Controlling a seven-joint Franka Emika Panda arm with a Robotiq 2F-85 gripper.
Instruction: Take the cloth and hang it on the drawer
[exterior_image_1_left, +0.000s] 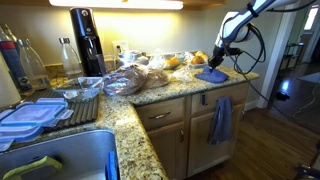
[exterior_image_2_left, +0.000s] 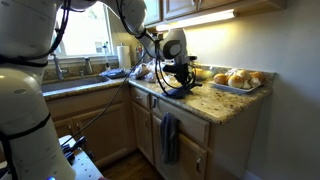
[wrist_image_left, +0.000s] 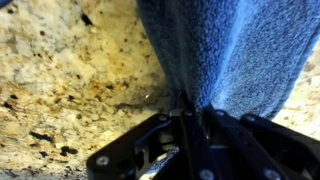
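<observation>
On wrist view, cloth (wrist_image_left: 240, 50) between fingers (wrist_image_left: 172, 128)

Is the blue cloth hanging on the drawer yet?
No, the cloth lies on the granite countertop, above the cabinets, in an exterior view.

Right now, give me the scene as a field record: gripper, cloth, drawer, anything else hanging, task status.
gripper: appears shut on the cloth's edge, low over the counter
cloth: bright blue, resting on the counter near its end
counter: speckled granite
drawer: under the counter edge, closed, towel on its handle
towel: duller grey-blue, hanging on the cabinet front below the cloth
status: cloth gripped, not yet hung
</observation>
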